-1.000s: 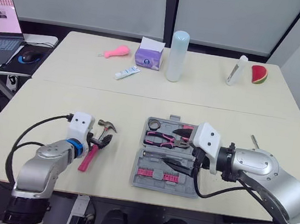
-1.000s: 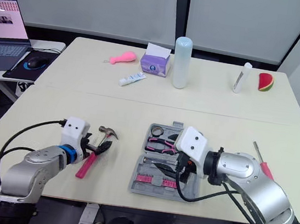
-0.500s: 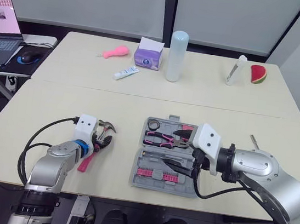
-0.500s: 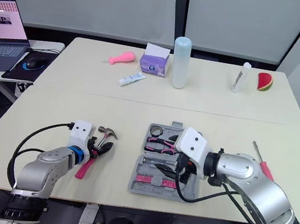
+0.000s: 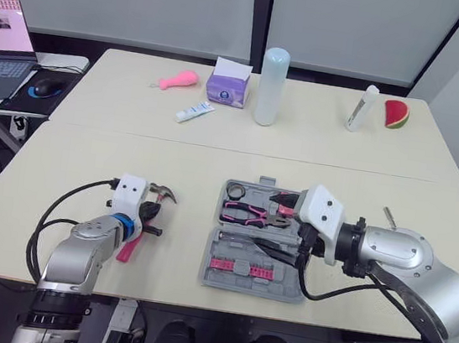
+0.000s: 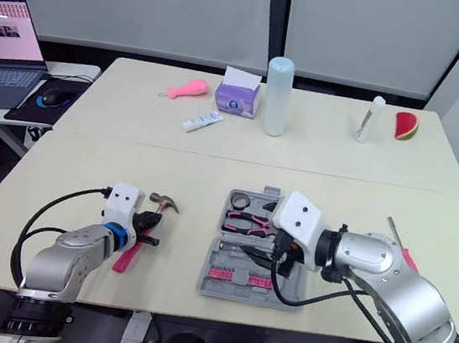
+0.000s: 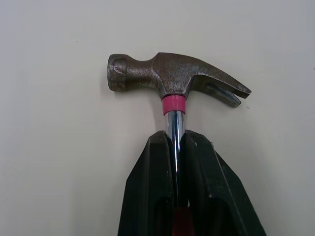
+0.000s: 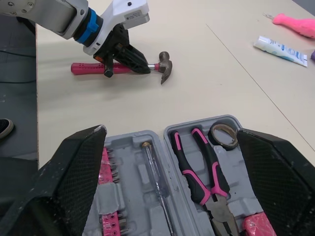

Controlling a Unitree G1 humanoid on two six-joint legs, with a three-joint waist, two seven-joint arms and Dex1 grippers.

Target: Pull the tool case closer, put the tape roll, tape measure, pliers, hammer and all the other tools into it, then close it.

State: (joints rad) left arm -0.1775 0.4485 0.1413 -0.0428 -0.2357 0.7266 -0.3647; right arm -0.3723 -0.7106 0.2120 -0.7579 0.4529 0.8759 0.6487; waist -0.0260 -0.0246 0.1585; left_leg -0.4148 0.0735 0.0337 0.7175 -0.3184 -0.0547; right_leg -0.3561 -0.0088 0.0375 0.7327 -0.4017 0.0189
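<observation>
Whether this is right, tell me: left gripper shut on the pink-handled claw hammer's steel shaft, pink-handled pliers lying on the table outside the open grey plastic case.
Wrong on one count: the right wrist view shows the pink-handled pliers lying inside the open grey plastic case. The left gripper is shut on the shaft of the pink-handled claw hammer.

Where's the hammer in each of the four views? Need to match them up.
Left eye view: hammer on the table, to the robot's left of the tool case.
Right eye view: same place, left of the case.
Left wrist view: head just past the fingertips, shaft between them.
Right wrist view: beyond the open case, lying flat.
Shared landmark: left gripper clamped on the shaft.
</observation>
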